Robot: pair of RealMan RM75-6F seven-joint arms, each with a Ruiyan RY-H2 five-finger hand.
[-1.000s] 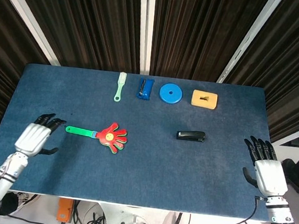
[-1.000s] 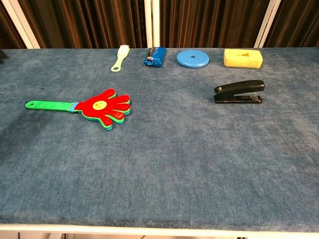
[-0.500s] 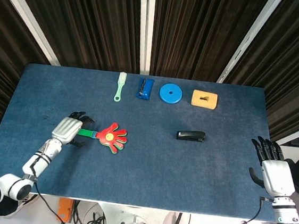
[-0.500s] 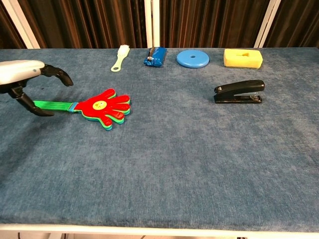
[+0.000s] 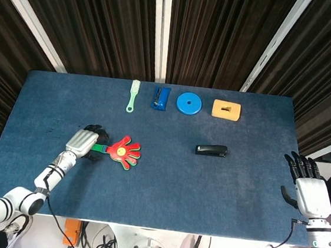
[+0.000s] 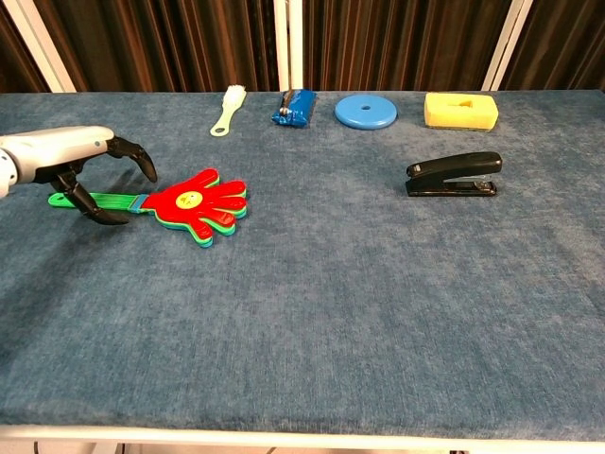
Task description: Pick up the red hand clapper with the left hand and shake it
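In the head view, the red hand clapper [image 5: 122,151] is lying flat on the blue table [image 5: 164,195], left of centre, its green handle [image 5: 99,148] being covered by the left hand [image 5: 82,142]. The right hand [image 5: 309,192] is being held open and empty by the table's right edge.

In the chest view, the left hand [image 6: 71,161] is being arched over the handle [image 6: 112,200], fingers apart around it, nothing gripped yet. The handle should be enclosed fully and squeezed firmly before lifting, so that shaking is not loosening it.
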